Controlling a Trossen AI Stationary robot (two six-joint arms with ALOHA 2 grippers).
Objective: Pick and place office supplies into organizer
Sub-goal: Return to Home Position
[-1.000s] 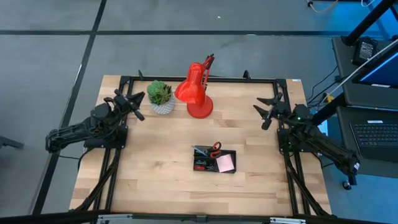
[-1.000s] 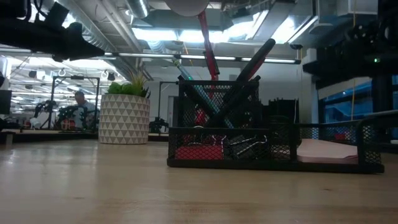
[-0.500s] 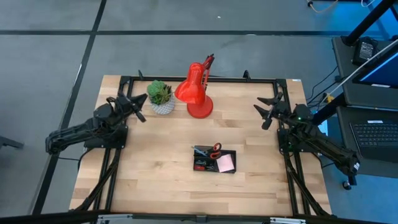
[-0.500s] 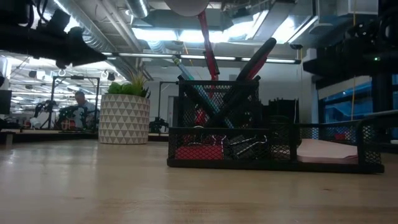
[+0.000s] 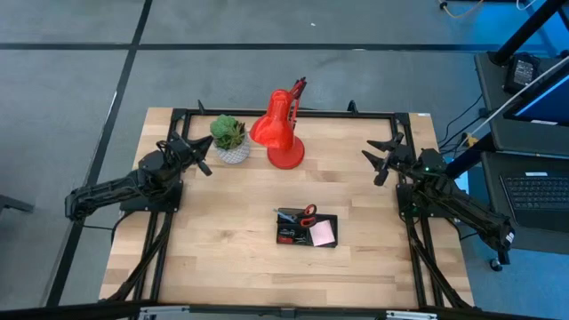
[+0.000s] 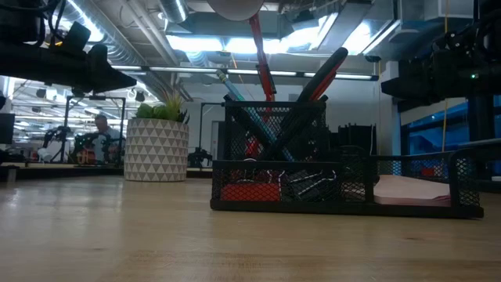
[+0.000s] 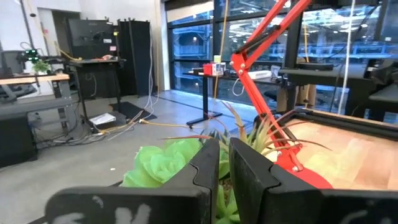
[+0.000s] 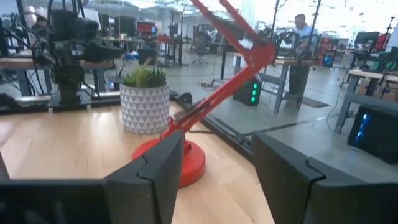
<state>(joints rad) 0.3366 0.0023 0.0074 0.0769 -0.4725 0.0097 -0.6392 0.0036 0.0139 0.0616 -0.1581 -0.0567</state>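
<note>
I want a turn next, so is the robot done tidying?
Almost. Red-handled scissors, pens and pink sticky-note pad are in the organizer. Nothing is in hand: left tool by the potted plant, right tool at the table's right side. Only going home seems left.

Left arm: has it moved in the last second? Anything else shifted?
The left gripper, shut and empty, sank slightly in the low view, beside the potted plant. The right gripper stayed open at its side; the organizer and its contents did not move.

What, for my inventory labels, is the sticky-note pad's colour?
Pink; the sticky-note pad shows best in the high view.
</note>
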